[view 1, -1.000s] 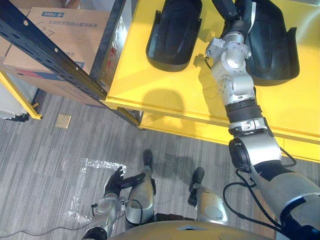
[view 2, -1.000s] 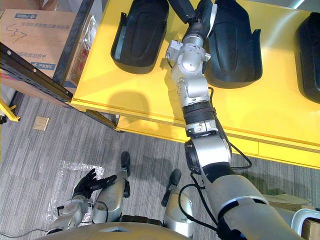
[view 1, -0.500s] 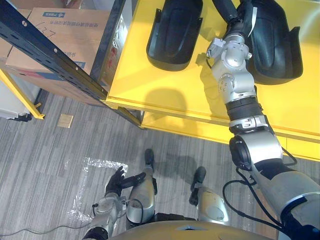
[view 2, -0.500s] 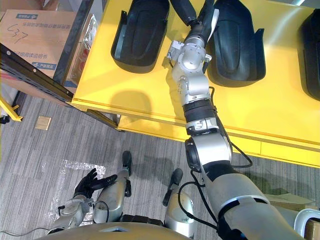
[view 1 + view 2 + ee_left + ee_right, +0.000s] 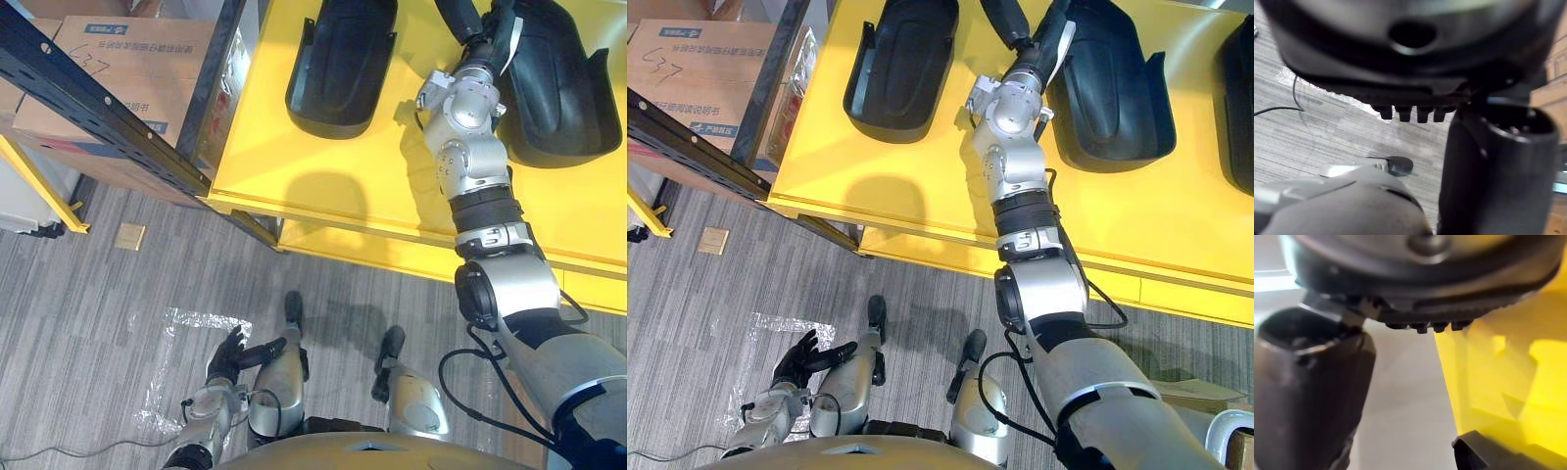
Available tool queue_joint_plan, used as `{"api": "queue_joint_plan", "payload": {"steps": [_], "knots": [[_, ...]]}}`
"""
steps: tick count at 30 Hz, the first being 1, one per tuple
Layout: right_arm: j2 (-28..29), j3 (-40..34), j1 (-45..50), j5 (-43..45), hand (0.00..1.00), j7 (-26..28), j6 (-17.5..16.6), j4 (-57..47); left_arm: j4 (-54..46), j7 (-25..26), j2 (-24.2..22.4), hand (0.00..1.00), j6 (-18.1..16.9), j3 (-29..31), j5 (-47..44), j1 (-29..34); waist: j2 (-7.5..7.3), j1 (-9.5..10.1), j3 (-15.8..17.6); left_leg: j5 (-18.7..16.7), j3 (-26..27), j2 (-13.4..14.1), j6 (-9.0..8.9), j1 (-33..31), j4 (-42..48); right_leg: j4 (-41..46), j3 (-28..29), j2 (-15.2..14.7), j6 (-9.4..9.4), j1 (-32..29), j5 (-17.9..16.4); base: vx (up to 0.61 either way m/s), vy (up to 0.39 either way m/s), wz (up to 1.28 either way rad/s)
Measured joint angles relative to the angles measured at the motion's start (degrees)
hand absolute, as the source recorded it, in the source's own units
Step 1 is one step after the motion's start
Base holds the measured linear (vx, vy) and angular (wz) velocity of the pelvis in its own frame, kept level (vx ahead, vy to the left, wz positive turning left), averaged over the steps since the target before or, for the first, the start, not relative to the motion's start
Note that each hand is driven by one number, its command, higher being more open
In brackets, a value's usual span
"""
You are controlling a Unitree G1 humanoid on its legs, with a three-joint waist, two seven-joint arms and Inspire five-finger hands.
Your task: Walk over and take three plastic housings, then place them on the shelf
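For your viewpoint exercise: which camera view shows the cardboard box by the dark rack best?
The left eye view: the cardboard box shows most of its top face behind the dark rack beam. The right eye view crops the box at the picture's left edge.

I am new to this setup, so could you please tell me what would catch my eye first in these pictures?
The bright yellow table stands out, with large black plastic housings on it. The right hand reaches over it to the edge of the middle housing, while the left hand hangs open low over the grey floor.
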Motion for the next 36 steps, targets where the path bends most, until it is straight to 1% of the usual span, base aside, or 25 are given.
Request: {"api": "queue_joint_plan", "payload": {"steps": [4, 8, 10, 11, 13, 14, 16, 17, 19, 20, 22, 23, 25, 26, 27, 28, 29, 30, 34, 36], "knots": [[0.00, -0.40, 0.00, 0.02, 1.00, 0.74, -0.41, 0.07, 0.03, 0.00, -0.01, 1.00, -0.08, -0.01, 0.00, 0.00, 0.03, -0.01, 0.00, 0.00, 0.00, 0.00, 0.00, 0.00, 0.00, 0.00, 0.00, 0.00, 0.00, 0.00, 0.00, 0.00, 0.000, 0.00], [0.00, -0.10, 0.00, 0.01, 1.00, 5.46, -2.79, -0.30, 0.20, -0.03, -0.04, 1.00, -0.34, -0.04, 0.01, 0.01, 0.11, -0.08, -0.05, 0.00, 0.00, 0.00, 0.00, 0.01, 0.00, 0.00, 0.02, 0.00, 0.00, -0.01, 0.00, 0.00, 0.000, 0.00], [0.02, 0.45, 0.46, -0.03, 1.00, 7.48, -2.70, -2.90, 0.45, -0.06, -0.07, 1.00, -0.83, -0.05, 0.01, 0.01, 0.13, -0.18, -0.06, 0.00, 0.04, 0.01, -0.01, 0.01, 0.01, -0.02, 0.05, 0.01, 0.00, -0.04, 0.00, 0.00, 0.000, 0.00], [0.01, 0.91, 1.74, -0.07, 1.00, 8.77, -2.58, -7.25, 0.52, -0.06, -0.09, 1.00, -0.97, -0.05, 0.02, 0.01, 0.14, -0.19, -0.06, -0.02, 0.09, 0.02, -0.02, 0.02, 0.01, -0.07, 0.08, 0.01, 0.00, -0.04, 0.00, 0.00, 0.000, 0.00], [-0.38, 2.40, 7.51, 0.11, 1.00, 12.12, -2.56, -22.16, 0.51, -0.05, -0.09, 1.00, -0.97, 0.03, 0.05, 0.08, 0.13, -0.38, -0.07, -0.07, 0.27, 0.01, -0.09, 0.06, 0.01, -0.24, 0.18, 0.00, 0.00, -0.03, 0.00, 0.00, 0.000, 0.00], [-0.62, 2.79, 9.18, 0.14, 1.00, 13.27, -2.56, -25.85, 0.51, -0.04, -0.09, 1.00, -0.97, 0.06, 0.05, 0.14, 0.11, -0.52, -0.08, -0.10, 0.34, 0.01, -0.12, 0.10, 0.00, -0.27, 0.24, 0.00, 0.00, -0.03, 0.00, 0.00, 0.000, -0.04], [-1.99, 3.36, 14.49, 0.16, 1.00, 17.57, -2.58, -36.27, 0.45, -0.03, -0.06, 1.00, -0.93, 0.25, 0.06, 0.55, 0.01, -1.40, -0.12, -0.12, 0.63, 0.02, -0.13, 0.28, 0.00, -0.30, 0.50, 0.00, 0.00, -0.01, 0.00, 0.00, 0.000, -0.05], [-2.63, 3.35, 16.11, 0.16, 1.00, 18.52, -2.58, -38.58, 0.35, -0.02, -0.05, 1.00, -0.94, 0.35, 0.06, 0.79, -0.09, -1.68, -0.18, -0.13, 0.76, 0.02, -0.13, 0.33, -0.01, -0.30, 0.62, -0.01, 0.01, -0.02, 0.00, 0.00, 0.000, -0.11], [-5.17, 0.61, 23.98, 2.34, 1.00, 22.08, -2.72, -46.35, 0.31, -0.04, -0.11, 1.00, -0.94, 1.75, 0.29, 1.53, -0.69, -2.46, -0.47, -0.36, 1.76, 0.11, -0.21, 0.97, -0.07, -0.24, 1.57, 0.01, 0.06, -0.01, 0.01, -0.01, -0.004, -0.19], [-5.30, -0.51, 25.78, 2.45, 1.00, 22.55, -2.77, -47.27, 0.28, -0.05, -0.09, 1.00, -0.97, 1.93, 0.33, 1.92, -1.00, -2.96, -0.64, -0.44, 1.96, 0.13, -0.21, 1.05, -0.10, -0.24, 1.75, 0.01, 0.08, -0.03, -0.01, -0.02, -0.008, -0.21], [-5.34, -6.33, 32.46, 2.77, 1.00, 23.02, -3.15, -48.24, 0.14, -0.06, 0.11, 1.00, -1.31, 3.30, 0.34, 3.78, -2.73, -4.36, -1.60, -0.75, 3.18, 0.30, -0.37, 1.20, -0.29, -0.69, 3.05, 0.13, 0.48, -0.47, -0.07, -0.02, -0.007, -0.24], [-5.36, -7.95, 34.01, 2.76, 1.00, 22.97, -3.16, -48.24, 0.11, -0.05, 0.14, 1.00, -1.44, 3.66, 0.34, 3.94, -3.02, -4.71, -1.82, -0.91, 3.38, 0.31, -0.55, 1.17, -0.30, -0.91, 3.22, 0.14, 0.48, -0.54, -0.09, 0.00, -0.005, -0.25], [-5.41, -13.88, 39.82, 2.64, 1.00, 22.63, -3.16, -48.24, 0.12, 0.00, 0.51, 1.00, -2.13, 4.07, 0.34, 5.08, -4.15, -5.42, -2.51, -1.52, 4.88, 0.42, -0.92, 1.09, -0.30, -0.98, 4.78, 0.19, 0.78, -1.59, 0.15, 0.00, -0.001, -0.30], [-5.46, -14.88, 41.13, 2.65, 1.00, 22.64, -3.16, -48.25, 0.09, 0.00, 0.64, 1.00, -2.33, 4.07, 0.35, 5.37, -4.40, -5.76, -2.67, -1.61, 5.16, 0.44, -0.91, 1.06, -0.30, -0.97, 5.06, 0.20, 1.01, -1.82, 0.31, 0.03, -0.004, -0.30], [-5.51, -16.23, 43.56, 2.80, 1.00, 22.80, -3.15, -48.25, 0.07, 0.00, 0.93, 1.00, -2.46, 4.06, 0.35, 5.68, -4.78, -6.56, -2.93, -1.73, 5.66, 0.50, -0.79, 1.05, -0.30, -0.96, 5.63, 0.25, 1.01, -2.18, 0.33, 0.04, -0.008, -0.21], [-5.59, -16.73, 44.61, 2.80, 1.00, 23.04, -3.15, -48.25, 0.10, 0.00, 1.07, 1.00, -2.44, 4.04, 0.35, 5.68, -4.94, -6.79, -3.03, -1.68, 6.00, 0.54, -0.68, 1.08, -0.29, -0.98, 6.00, 0.31, 0.97, -2.35, 0.42, 0.04, -0.013, -0.24], [-6.46, -17.32, 46.96, 2.82, 1.00, 24.23, -3.16, -48.25, 0.25, -0.02, 1.35, 1.00, -2.43, 3.98, 0.55, 5.69, -5.17, -7.60, -3.16, -1.70, 6.45, 0.66, -0.68, 1.04, -0.28, -0.99, 6.44, 0.42, 0.65, -2.68, 0.72, 0.04, -0.013, -0.17], [-6.97, -17.29, 47.78, 2.85, 1.00, 24.74, -3.16, -48.25, 0.42, -0.03, 1.44, 1.00, -2.43, 3.97, 0.64, 5.68, -5.20, -7.92, -3.17, -1.71, 6.57, 0.73, -0.69, 1.04, -0.28, -0.99, 6.58, 0.50, 0.60, -2.76, 0.77, 0.04, -0.018, -0.17], [-7.43, -17.45, 51.98, 3.49, 1.00, 27.69, -3.61, -48.25, 0.50, -0.06, 1.69, 1.00, -2.43, 3.94, 0.73, 5.68, -5.50, -8.19, -3.38, -1.87, 7.54, 1.52, -0.92, 1.33, -0.26, -0.99, 7.62, 1.27, 0.44, -3.09, 0.97, 0.03, -0.027, -0.13], [-7.42, -17.55, 54.22, 4.13, 1.00, 29.72, -3.69, -48.26, 0.51, -0.06, 1.91, 1.00, -2.43, 3.94, 0.72, 5.69, -5.92, -8.33, -3.61, -1.93, 7.61, 1.85, -1.02, 1.36, -0.28, -0.99, 7.77, 1.62, 0.44, -3.10, 0.97, 0.00, -0.012, -0.02]]}}
